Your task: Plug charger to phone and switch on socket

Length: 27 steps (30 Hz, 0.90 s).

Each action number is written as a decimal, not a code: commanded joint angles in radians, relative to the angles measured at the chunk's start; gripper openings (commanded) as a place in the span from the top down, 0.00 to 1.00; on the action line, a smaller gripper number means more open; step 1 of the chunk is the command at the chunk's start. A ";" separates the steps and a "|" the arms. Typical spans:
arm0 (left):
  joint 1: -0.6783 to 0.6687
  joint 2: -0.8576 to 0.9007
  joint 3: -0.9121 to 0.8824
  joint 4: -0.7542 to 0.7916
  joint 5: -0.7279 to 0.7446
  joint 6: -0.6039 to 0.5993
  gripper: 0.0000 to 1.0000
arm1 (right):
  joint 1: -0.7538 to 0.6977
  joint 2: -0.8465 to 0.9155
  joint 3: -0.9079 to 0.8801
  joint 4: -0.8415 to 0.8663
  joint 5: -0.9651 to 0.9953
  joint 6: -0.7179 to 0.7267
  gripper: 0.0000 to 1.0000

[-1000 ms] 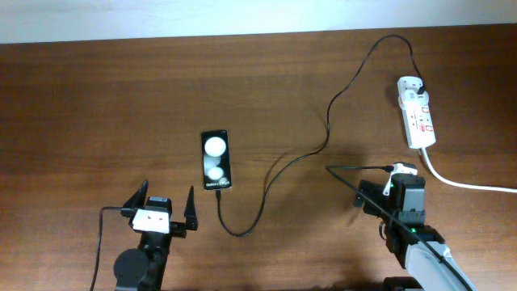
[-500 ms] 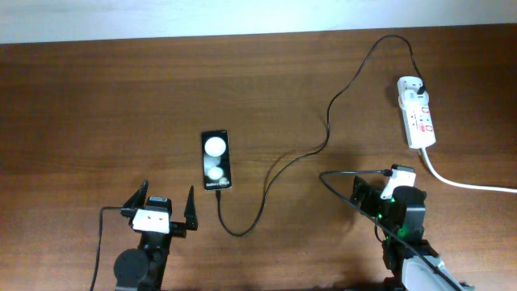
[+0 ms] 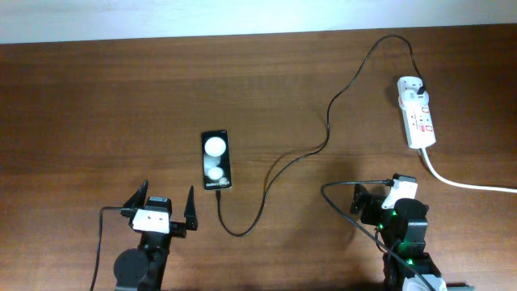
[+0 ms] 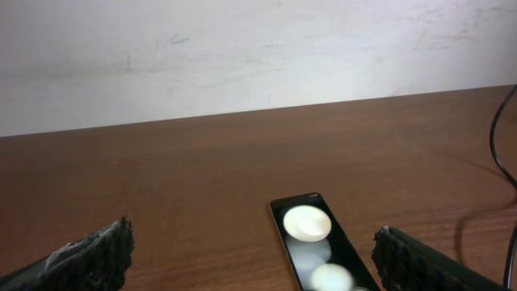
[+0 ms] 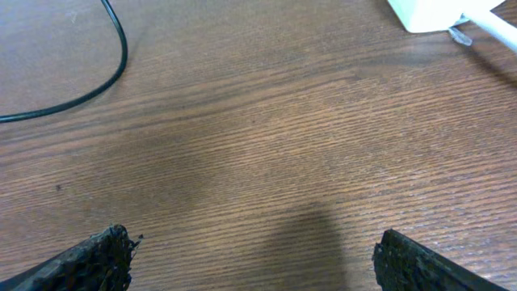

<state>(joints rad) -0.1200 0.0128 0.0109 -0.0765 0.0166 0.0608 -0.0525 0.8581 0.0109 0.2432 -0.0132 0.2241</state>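
Brown wooden table (image 3: 121,97), pale wall (image 4: 242,48) behind, left fingers (image 4: 89,259) apart, right fingers (image 5: 81,263) apart.

Dark brown wooden table (image 3: 121,97), filling nearly the whole overhead view. Fine grain, left to right, with a dull sheen. Along the far edge, a narrow pale strip (image 3: 242,16); wall or floor, cannot tell from above. From the left wrist view: off-white wall (image 4: 258,56) directly behind the table's far edge, matte, marked with faint scuffs and scratches. Soft, even lighting. From the right wrist view: close wood grain, one diffuse shadow (image 5: 323,234) low on the surface.
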 commanded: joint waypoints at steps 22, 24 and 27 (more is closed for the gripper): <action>0.005 -0.008 -0.002 -0.007 -0.013 0.012 0.01 | 0.065 -0.653 -0.005 -0.326 -0.002 -0.064 0.01; 0.005 -0.008 -0.002 -0.007 -0.013 0.012 0.01 | 0.065 -0.675 -0.005 -0.326 -0.001 -0.091 0.01; 0.005 -0.008 -0.003 -0.007 -0.013 0.012 0.01 | 0.065 -0.725 -0.005 -0.327 0.006 -0.117 0.01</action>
<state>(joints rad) -0.1200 0.0109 0.0109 -0.0765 0.0166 0.0608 0.0044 0.1741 0.0101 -0.0746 -0.0166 0.1413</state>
